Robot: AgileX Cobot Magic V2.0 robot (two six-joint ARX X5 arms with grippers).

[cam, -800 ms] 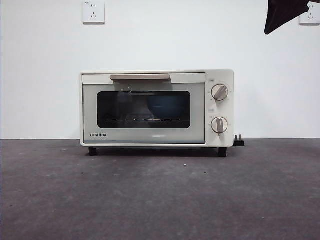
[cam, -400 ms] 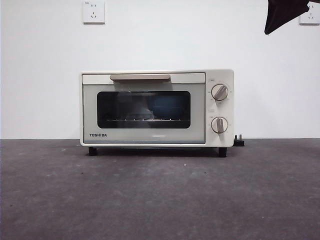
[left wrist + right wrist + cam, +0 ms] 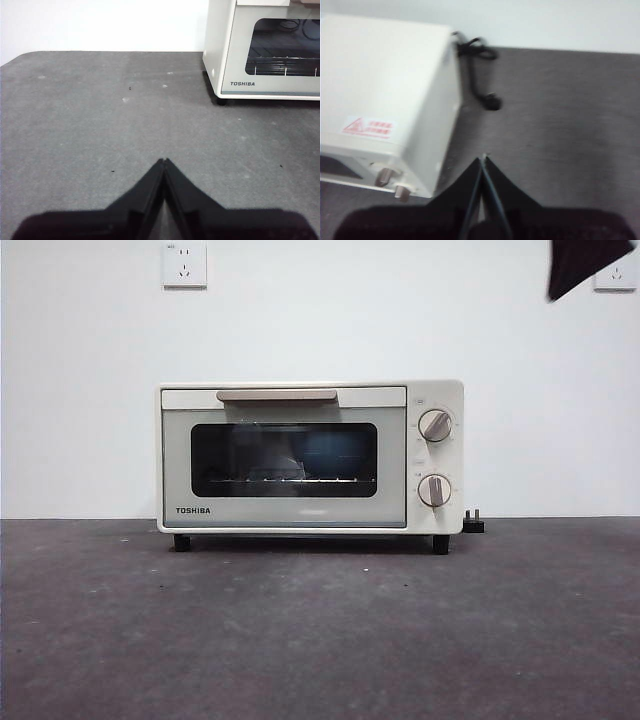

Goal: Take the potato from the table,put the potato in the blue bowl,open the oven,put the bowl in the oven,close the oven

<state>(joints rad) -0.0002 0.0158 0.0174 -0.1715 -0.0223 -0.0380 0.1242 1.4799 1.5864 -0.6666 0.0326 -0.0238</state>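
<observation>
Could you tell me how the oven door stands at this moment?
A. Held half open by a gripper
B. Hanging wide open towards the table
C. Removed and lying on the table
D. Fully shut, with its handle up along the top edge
D: the oven has its door flush with the front, the handle lies level along the top edge, and no gripper touches it.

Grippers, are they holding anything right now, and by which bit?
Nothing is held. The left gripper is shut on nothing above the table, and the right gripper is shut and empty beside the oven.
</observation>
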